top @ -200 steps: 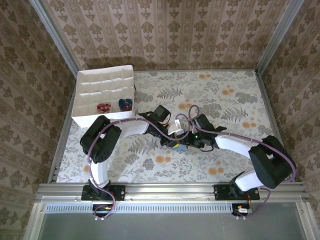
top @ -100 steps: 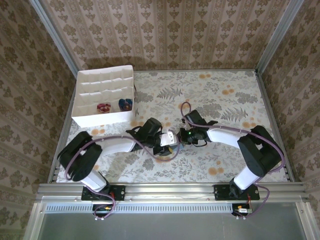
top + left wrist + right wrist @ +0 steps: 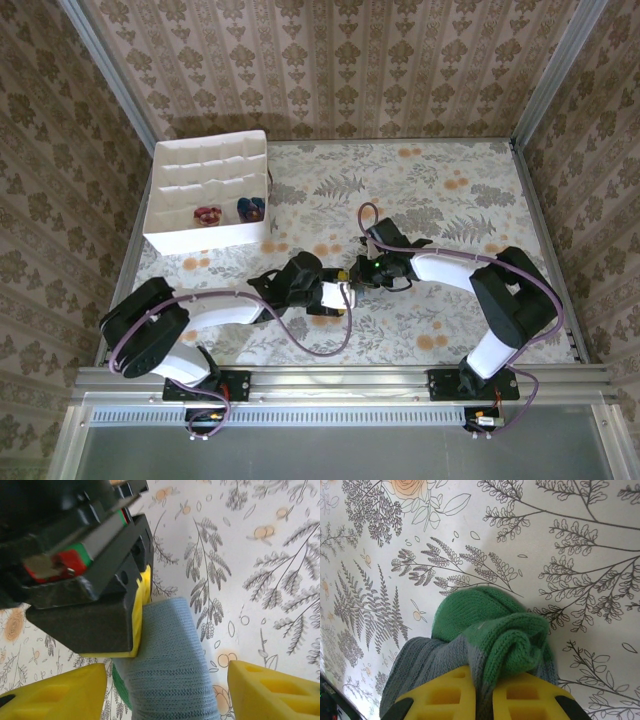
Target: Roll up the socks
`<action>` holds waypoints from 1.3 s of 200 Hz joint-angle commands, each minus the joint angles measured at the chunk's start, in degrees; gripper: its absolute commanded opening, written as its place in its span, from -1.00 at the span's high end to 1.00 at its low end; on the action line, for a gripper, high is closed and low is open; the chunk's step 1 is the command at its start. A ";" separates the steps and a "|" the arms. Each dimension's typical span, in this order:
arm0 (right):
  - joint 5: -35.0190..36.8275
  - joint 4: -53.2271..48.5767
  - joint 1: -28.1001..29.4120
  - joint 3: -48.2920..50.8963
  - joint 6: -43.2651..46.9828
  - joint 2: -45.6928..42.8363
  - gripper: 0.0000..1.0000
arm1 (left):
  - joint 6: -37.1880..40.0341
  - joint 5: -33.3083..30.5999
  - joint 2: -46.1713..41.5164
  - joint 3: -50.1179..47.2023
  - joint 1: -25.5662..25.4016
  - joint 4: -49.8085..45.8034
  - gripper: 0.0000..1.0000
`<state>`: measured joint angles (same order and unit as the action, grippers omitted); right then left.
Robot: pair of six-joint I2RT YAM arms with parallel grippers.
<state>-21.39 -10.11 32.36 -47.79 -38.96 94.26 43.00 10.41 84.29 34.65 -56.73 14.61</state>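
The right gripper [image 3: 484,695] pinches the grey-blue sock [image 3: 445,655], with the green toe [image 3: 492,625] bunched between its jaws (fabric bulges just past the tips). The left gripper [image 3: 165,690] stands spread, the sock's leg lying between its jaws.

Your left arm [image 3: 225,310] lies low and reaches toward 3 o'clock. The left claw [image 3: 345,296] has its fingers [image 3: 55,692] spread wide. Your right arm [image 3: 450,270] reaches toward 9 o'clock, and the right claw [image 3: 358,276] pinches the grey-green sock [image 3: 490,630]. The two claws sit nearly tip to tip.
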 commanded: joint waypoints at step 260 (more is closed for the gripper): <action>16.78 1.37 -1.34 17.91 -23.37 -27.75 -0.17 | -26.63 24.46 20.13 18.59 12.58 -23.05 0.87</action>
<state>-6.39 -13.04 30.65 -31.46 -56.18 67.61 21.45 30.30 101.21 53.45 -45.78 -0.73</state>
